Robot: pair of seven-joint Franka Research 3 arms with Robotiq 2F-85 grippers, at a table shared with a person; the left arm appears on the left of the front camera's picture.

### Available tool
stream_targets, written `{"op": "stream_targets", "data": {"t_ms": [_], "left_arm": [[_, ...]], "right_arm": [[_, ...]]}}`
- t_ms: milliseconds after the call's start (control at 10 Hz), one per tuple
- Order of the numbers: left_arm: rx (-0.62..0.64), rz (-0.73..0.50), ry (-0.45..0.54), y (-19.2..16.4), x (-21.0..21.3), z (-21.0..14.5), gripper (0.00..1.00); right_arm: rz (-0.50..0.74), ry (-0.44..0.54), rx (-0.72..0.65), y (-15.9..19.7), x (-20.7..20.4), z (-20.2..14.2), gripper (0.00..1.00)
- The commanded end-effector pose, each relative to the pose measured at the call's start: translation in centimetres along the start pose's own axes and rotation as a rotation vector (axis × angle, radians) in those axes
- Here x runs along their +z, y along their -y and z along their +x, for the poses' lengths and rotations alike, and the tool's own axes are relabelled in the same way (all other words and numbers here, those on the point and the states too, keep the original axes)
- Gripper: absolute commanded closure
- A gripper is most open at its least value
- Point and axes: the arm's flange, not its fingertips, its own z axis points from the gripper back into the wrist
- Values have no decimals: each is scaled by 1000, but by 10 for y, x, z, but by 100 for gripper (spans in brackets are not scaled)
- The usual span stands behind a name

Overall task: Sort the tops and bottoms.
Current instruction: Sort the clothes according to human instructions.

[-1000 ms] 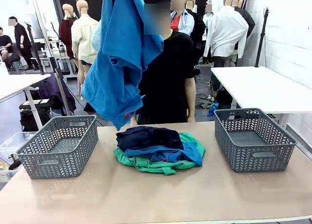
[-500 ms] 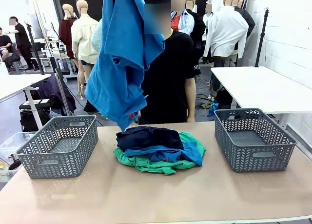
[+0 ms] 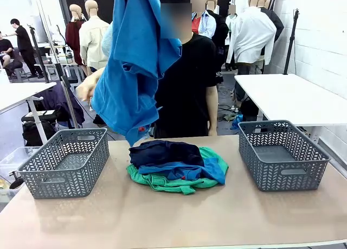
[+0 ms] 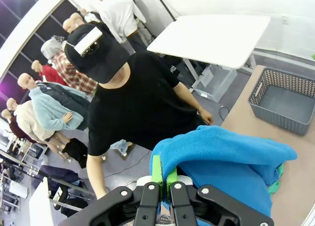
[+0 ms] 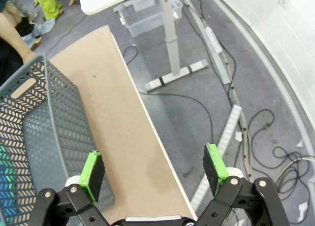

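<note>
- Left gripper (image 4: 164,173): fingers pinched shut on a fold of the lifted blue shirt (image 4: 221,152).
- That shirt (image 3: 133,70) hangs in the upper left-centre of the front view. Its hem, with a small red label (image 3: 142,128), dangles above the gap between the left basket (image 3: 65,173) and the pile.
- Right gripper (image 5: 155,169): fingers spread wide, nothing between them. It hangs above the counter edge beside the right basket (image 5: 39,117).
- Person's hand (image 3: 87,90), blurred, is at mid-left of the frame just beside the hanging shirt. I cannot tell whether it touches the cloth.
- The pile at the centre of the counter (image 3: 179,216) has the navy trousers (image 3: 162,151) on top, the second blue shirt (image 3: 200,170) under them and the green shorts (image 3: 162,183) at the bottom.
- Both the left basket and the right basket (image 3: 282,176) look empty.
- Progress, as judged: early. One top is in the air and not yet placed, and nothing is sorted. Left to do: drop this shirt in a basket, then move the other top and both bottoms.
</note>
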Motion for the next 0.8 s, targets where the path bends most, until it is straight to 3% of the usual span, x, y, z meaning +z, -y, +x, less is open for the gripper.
{"op": "stream_targets", "data": {"t_ms": [0, 700], "left_arm": [[-2, 17, 5, -2, 5, 1, 100], [-2, 17, 5, -2, 5, 1, 100]], "right_arm": [[-2, -2, 11, 0, 1, 0, 0], [-2, -2, 11, 0, 1, 0, 0]]}}
